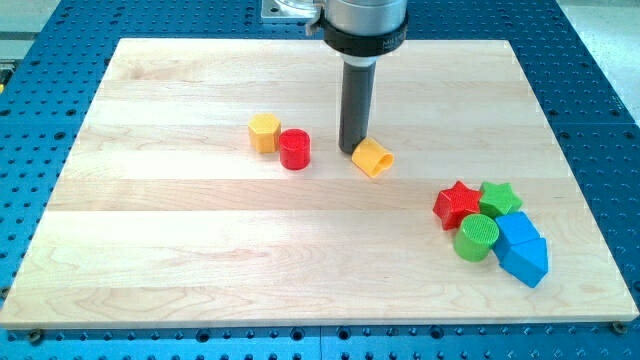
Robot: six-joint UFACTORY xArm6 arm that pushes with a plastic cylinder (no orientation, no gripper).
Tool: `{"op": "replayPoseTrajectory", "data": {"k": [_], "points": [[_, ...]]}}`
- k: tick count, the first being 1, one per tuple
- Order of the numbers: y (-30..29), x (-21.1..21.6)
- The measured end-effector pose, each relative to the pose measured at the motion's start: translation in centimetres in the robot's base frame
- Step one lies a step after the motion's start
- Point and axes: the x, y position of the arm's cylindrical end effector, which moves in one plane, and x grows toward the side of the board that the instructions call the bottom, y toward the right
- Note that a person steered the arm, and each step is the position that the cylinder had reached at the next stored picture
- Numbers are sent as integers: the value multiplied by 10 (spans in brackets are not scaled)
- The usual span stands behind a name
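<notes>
We see my tip (351, 149) resting on the wooden board (180, 260); it is a bare rod, holding nothing. Just to its right, and seemingly touching it, though we cannot be sure, lies a yellow block (373, 158). To the tip's left sit a red cylinder (295, 149) and a yellow hexagonal block (264, 132), side by side. Well off to its lower right cluster a red star (458, 204), green star (500, 198), green cylinder (477, 237) and two blue blocks (520, 247).
</notes>
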Motion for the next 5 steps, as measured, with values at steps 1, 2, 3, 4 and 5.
{"op": "replayPoseTrajectory", "data": {"k": [1,2,3,4,5], "points": [[-36,24],[-61,47],[-83,26],[-77,22],[-70,78]]}}
